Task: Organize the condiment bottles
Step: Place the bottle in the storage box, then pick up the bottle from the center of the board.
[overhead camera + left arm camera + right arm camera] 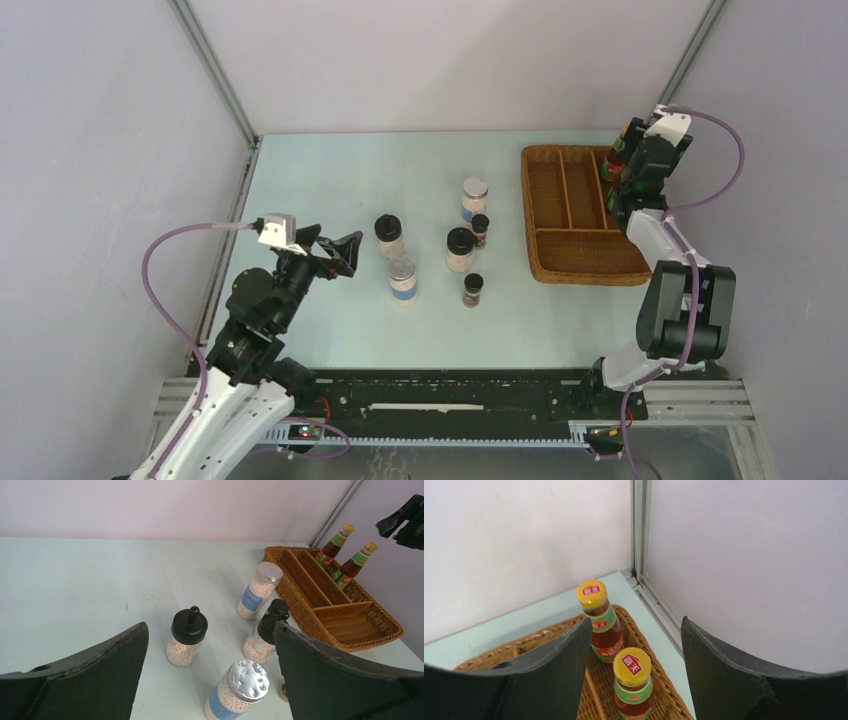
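Two red sauce bottles with yellow caps (600, 620) (633, 685) stand upright in the far right compartment of the wicker tray (549, 632). My right gripper (636, 622) hangs open just above them, its fingers apart and touching neither. On the table stand two silver-lidded jars (475, 197) (402, 277), two black-lidded jars (389, 236) (460, 248) and two tiny dark jars (480, 228) (473, 289). My left gripper (335, 252) is wide open and empty, left of this group, facing the near black-lidded jar (188, 637) and silver-lidded jar (240, 690).
The brown wicker divided tray (585, 260) lies at the right of the table; its left and middle compartments and the front cross section hold nothing. Frame posts and walls stand close behind the tray's right side (640, 540).
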`<state>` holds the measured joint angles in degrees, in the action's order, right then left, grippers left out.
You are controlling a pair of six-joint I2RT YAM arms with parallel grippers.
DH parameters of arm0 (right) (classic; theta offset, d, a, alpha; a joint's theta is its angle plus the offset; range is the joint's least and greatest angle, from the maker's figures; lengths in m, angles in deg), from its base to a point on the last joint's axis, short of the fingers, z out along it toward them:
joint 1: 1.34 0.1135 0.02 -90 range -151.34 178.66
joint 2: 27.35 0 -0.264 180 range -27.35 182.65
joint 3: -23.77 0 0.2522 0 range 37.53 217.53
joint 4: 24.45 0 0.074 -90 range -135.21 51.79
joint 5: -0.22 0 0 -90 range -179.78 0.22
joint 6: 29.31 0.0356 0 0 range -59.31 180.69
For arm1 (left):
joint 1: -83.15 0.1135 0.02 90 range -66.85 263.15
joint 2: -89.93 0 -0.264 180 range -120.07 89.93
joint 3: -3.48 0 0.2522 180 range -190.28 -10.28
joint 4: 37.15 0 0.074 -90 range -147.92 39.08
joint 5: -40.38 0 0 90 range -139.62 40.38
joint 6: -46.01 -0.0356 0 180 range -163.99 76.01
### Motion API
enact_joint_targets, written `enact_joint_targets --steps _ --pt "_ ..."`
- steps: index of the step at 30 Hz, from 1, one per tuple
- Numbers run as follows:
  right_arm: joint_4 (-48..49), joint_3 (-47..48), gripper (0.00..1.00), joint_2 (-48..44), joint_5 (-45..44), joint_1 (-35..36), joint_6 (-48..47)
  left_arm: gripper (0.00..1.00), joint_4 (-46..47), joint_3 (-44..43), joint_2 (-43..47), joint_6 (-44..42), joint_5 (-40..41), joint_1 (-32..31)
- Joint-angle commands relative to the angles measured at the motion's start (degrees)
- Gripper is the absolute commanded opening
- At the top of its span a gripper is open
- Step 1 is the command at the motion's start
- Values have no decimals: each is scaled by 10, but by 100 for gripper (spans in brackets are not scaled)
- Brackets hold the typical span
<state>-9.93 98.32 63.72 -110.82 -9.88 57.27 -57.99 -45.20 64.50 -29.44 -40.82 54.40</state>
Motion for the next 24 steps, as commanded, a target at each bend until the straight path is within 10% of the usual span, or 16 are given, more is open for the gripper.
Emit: enact_joint_targets --steps 1,24 --pt "32 9 74 -51 -27 19 -14 100 -4 -5 15 1 -2 -3" --pt "-163 62 81 -54 180 351 21 100 -25 -9 31 22 -8 -3"
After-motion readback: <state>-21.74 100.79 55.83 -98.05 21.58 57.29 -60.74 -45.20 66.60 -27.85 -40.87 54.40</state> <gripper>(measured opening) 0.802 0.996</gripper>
